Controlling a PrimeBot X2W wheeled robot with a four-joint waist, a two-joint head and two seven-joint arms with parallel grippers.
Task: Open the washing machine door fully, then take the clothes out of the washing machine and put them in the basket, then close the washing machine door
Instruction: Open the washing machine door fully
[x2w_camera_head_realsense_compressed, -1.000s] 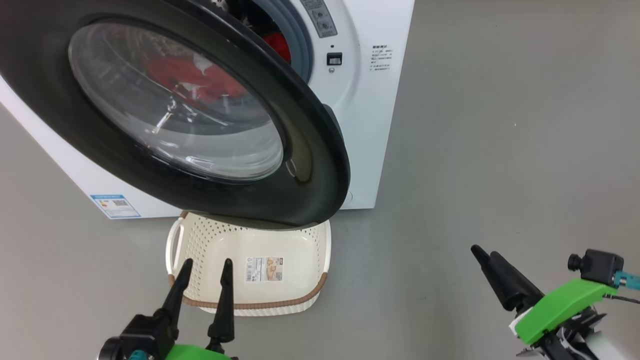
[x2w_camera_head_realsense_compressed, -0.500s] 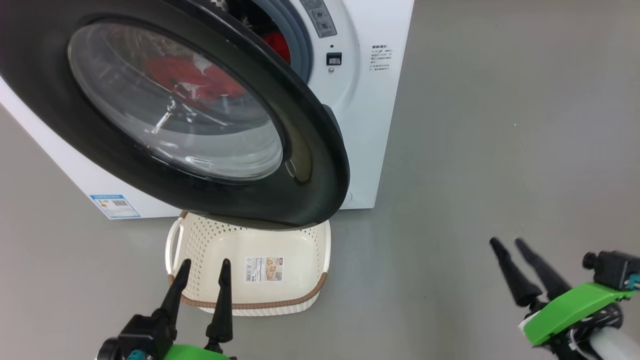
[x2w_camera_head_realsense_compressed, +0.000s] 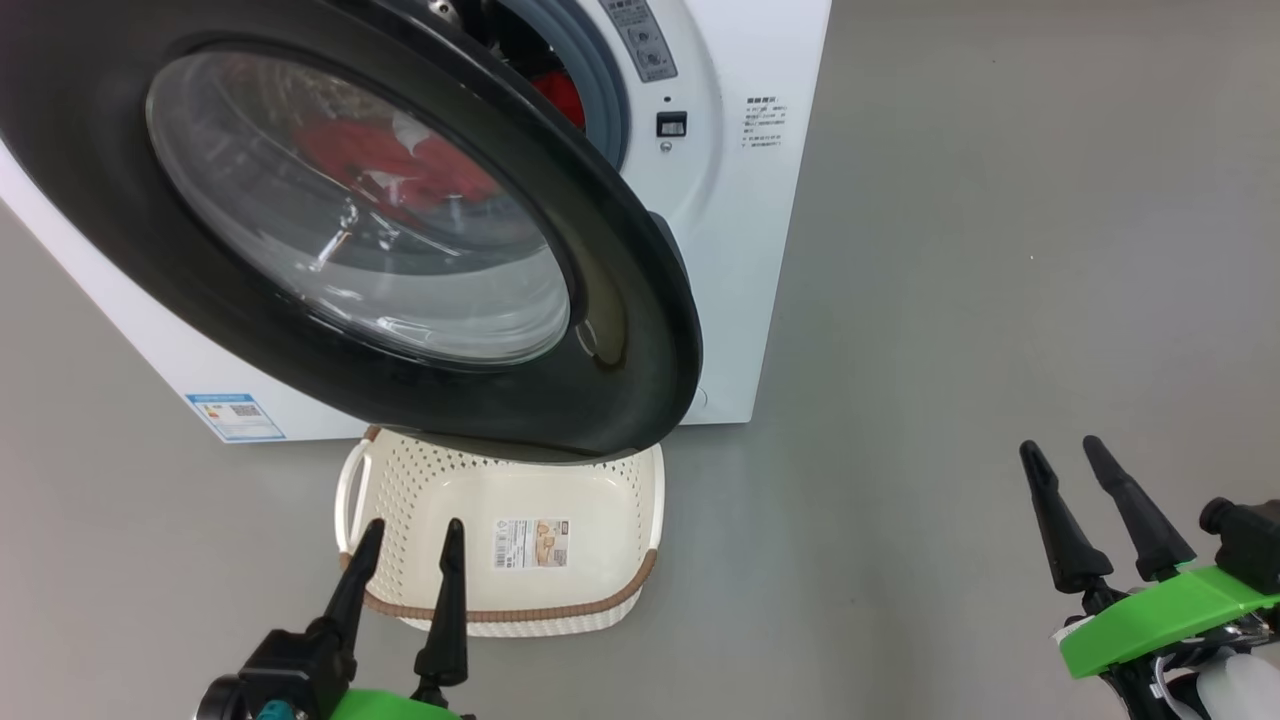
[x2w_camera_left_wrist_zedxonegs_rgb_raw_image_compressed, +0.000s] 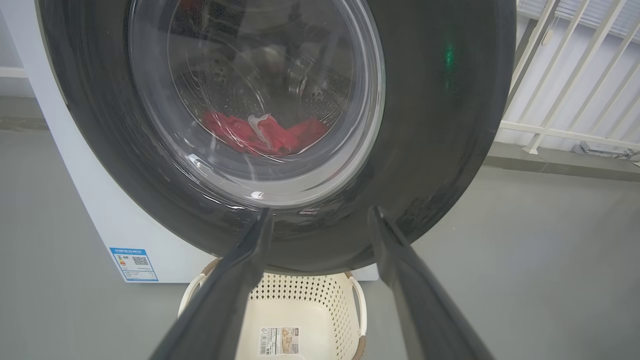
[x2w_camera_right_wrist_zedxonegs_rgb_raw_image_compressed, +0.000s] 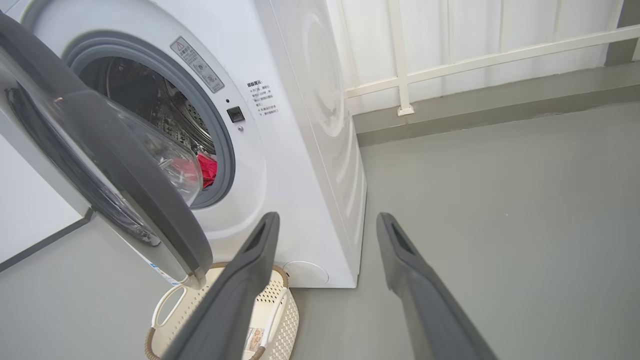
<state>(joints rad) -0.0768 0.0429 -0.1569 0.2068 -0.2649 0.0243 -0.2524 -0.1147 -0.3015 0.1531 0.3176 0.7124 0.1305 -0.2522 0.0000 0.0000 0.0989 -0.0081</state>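
Only partly open black-rimmed door (x2w_camera_head_realsense_compressed: 360, 215)

Red clothes (x2w_camera_left_wrist_zedxonegs_rgb_raw_image_compressed: 265, 135) show through the washing machine door (x2w_camera_left_wrist_zedxonegs_rgb_raw_image_compressed: 440, 125), the basket (x2w_camera_left_wrist_zedxonegs_rgb_raw_image_compressed: 305, 300) below it.

Laundry area, likely indoor utility space. White front-load washing machine (x2w_camera_head_realsense_compressed: 740, 250) and plastic basket (x2w_camera_head_realsense_compressed: 520, 612) sit on bare grey floor (x2w_camera_head_realsense_compressed: 950, 300). White railing (x2w_camera_right_wrist_zedxonegs_rgb_raw_image_compressed: 400, 55) runs behind.

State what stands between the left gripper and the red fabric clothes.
The partly open round black-rimmed glass door, shown in the left wrist view.
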